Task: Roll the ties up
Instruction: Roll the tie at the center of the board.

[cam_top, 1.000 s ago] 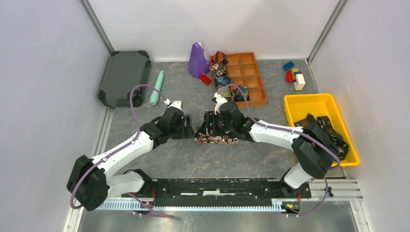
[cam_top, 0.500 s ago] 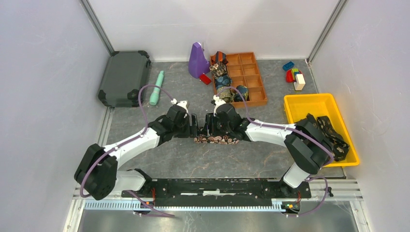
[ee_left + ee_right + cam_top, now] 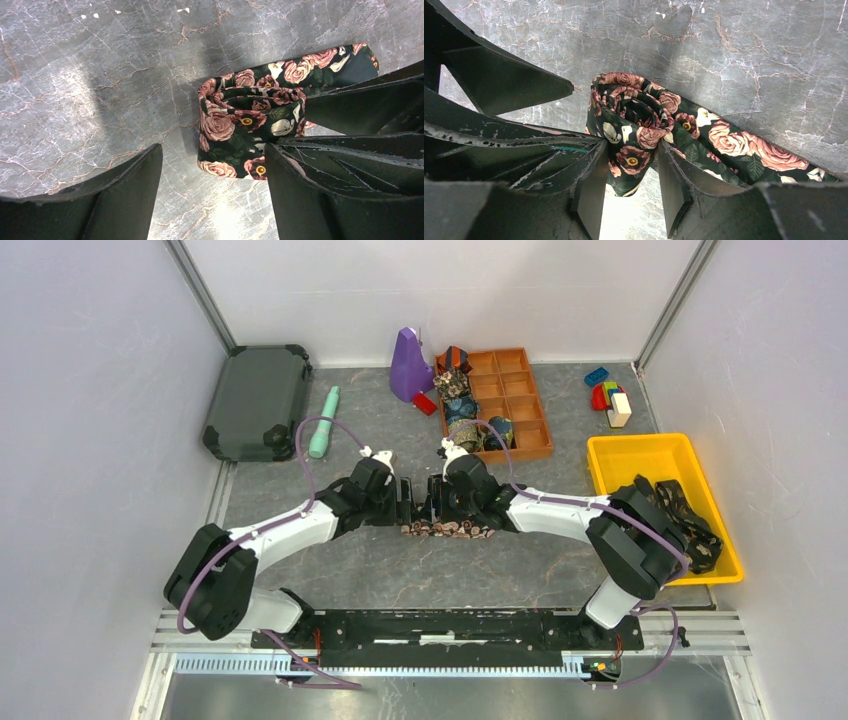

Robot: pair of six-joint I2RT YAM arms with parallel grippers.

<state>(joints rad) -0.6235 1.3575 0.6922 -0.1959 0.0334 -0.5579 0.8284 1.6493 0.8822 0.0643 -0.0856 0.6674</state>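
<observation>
A dark tie with pink roses (image 3: 455, 529) lies on the marble table, its left end wound into a small roll (image 3: 240, 132). My right gripper (image 3: 432, 508) is shut on that roll; in the right wrist view the roll (image 3: 631, 122) is pinched between the fingertips of the gripper (image 3: 631, 187), and the flat strip (image 3: 744, 145) runs off to the right. My left gripper (image 3: 405, 510) is open just left of the roll; in its own view (image 3: 215, 170) the roll touches the right finger (image 3: 320, 195). Rolled ties (image 3: 462, 405) sit in the orange tray. More ties (image 3: 682, 515) lie in the yellow bin.
The orange compartment tray (image 3: 520, 390) and a purple object (image 3: 409, 365) stand at the back. The yellow bin (image 3: 640, 455) is at the right, toy blocks (image 3: 608, 395) behind it. A dark case (image 3: 255, 400) and a green cylinder (image 3: 324, 422) lie back left.
My left arm has moved right, bringing its open gripper up against the roll's left side. The right gripper has closed on the roll, nearly still.
</observation>
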